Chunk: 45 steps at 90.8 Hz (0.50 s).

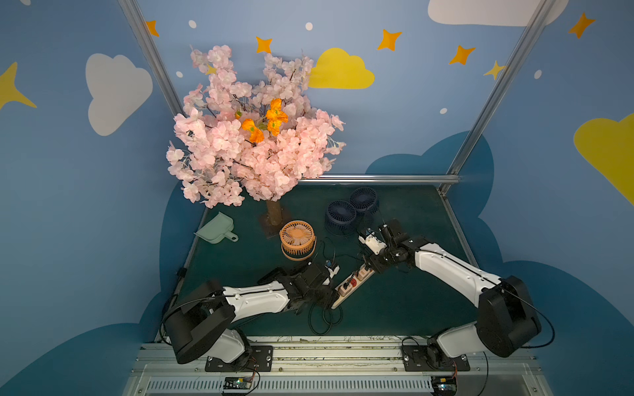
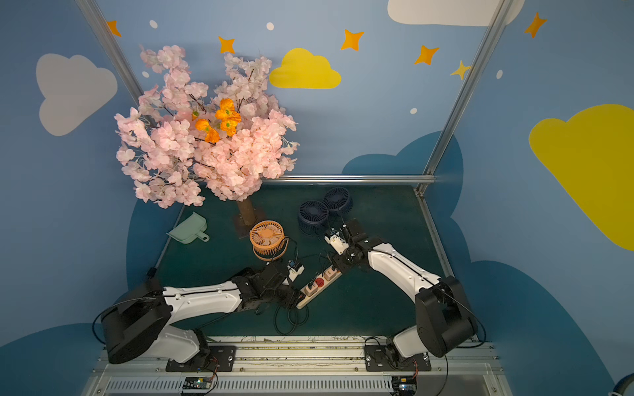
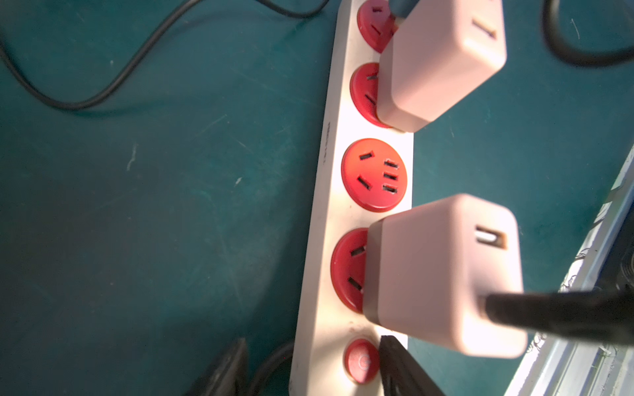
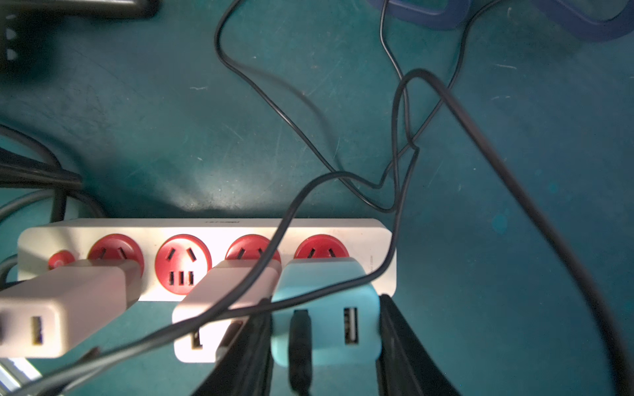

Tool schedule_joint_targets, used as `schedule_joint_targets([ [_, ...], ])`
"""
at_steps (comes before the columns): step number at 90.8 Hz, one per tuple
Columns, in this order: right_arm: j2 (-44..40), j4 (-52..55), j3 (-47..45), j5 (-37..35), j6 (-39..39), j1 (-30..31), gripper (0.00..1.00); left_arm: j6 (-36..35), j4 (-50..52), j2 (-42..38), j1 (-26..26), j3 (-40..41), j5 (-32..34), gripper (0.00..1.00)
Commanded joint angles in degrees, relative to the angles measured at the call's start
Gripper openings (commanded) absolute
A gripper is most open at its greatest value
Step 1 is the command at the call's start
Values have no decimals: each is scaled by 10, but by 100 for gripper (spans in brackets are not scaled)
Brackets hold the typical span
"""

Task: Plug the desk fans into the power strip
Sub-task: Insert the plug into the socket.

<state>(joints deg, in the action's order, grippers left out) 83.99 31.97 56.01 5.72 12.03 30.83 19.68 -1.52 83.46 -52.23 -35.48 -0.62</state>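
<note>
**Power strip.** The power strip (image 1: 353, 285) lies flat on the green table (image 1: 411, 308), near its centre. It runs diagonally from near left to far right between the two arms. Its round button (image 3: 362, 360) sits at the near-left end.

**Sockets, counted from the button.**
- The first carries the first pink adapter (image 3: 442, 274), with a black cable plugged into it.
- The second socket (image 3: 374, 175) is uncovered.
- The third carries the second pink adapter (image 3: 442, 61).
- The fourth, at the far-right end, carries the blue adapter (image 4: 326, 291), with a black plug in one port.

**Left end effector** (image 1: 331, 301). It is at the button end, with its jaws moderately wide. One finger (image 3: 401, 370) overlaps the strip's edge beside the button. The other stands off the opposite edge, with table showing between. No clamp on the strip is evident.

**Right end effector** (image 4: 324, 300). It is at the far-right end. Its fingers lie against both sides of the blue adapter and hold it.

**Fans.** The orange fan (image 1: 297, 240) stands just far-left of the strip. The navy fans (image 1: 350, 207) stand side by side beyond the right end effector. Thin black cords (image 4: 394, 144) cross on the table. Which fan the blue adapter's cable serves cannot be traced.

**Other items.** A blossom tree (image 1: 254, 144) stands at the far left, with a green dustpan (image 1: 216, 228) on its left.
</note>
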Motion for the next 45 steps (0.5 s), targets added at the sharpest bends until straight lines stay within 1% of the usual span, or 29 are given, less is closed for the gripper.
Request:
schedule_joint_targets([
  [1, 11, 52, -8, 5, 4, 5, 0, -11, 48, 1, 7, 9, 29, 64],
  [45, 6, 77, -9, 19, 8, 5, 0, -15, 45, 0, 10, 12, 28, 64],
])
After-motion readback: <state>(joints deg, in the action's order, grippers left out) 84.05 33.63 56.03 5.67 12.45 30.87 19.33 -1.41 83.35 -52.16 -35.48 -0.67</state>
